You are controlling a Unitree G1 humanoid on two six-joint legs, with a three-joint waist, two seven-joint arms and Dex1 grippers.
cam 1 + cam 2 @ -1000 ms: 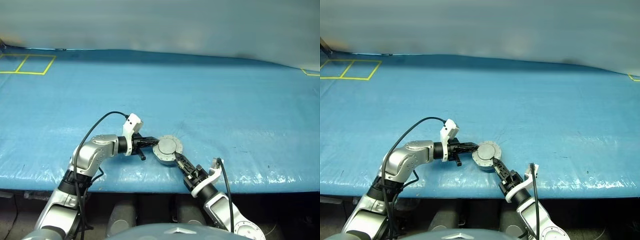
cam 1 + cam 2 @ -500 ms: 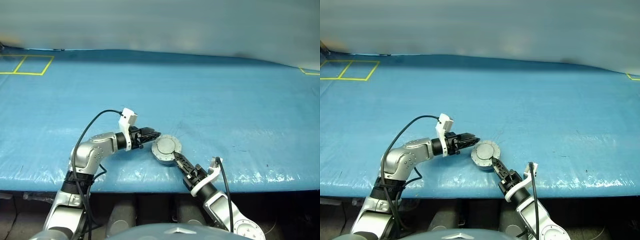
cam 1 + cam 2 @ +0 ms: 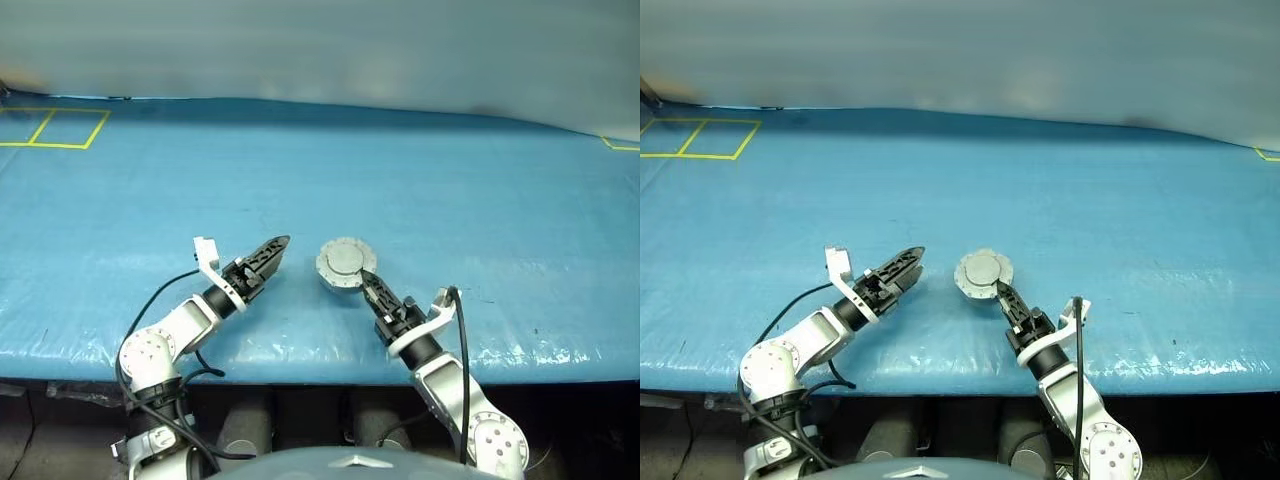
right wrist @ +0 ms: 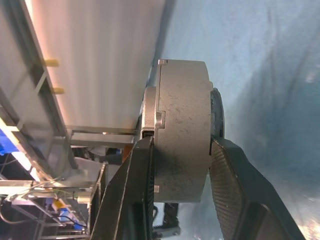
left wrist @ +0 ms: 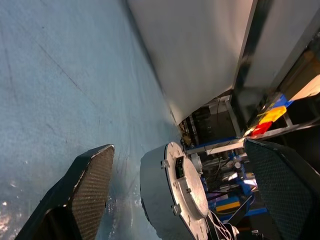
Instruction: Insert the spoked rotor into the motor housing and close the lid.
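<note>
Wrist views: right end effector (image 4: 175,175) gripping closed motor housing (image 4: 182,130); left end effector (image 3: 265,258) hovering beside housing, spread wide, empty.

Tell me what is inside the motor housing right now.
Nothing inside can be seen: the lid lies shut on the motor housing, showing its plain grey outer face. Whether the rotor sits within is hidden. The right gripper clamps the housing.
</note>
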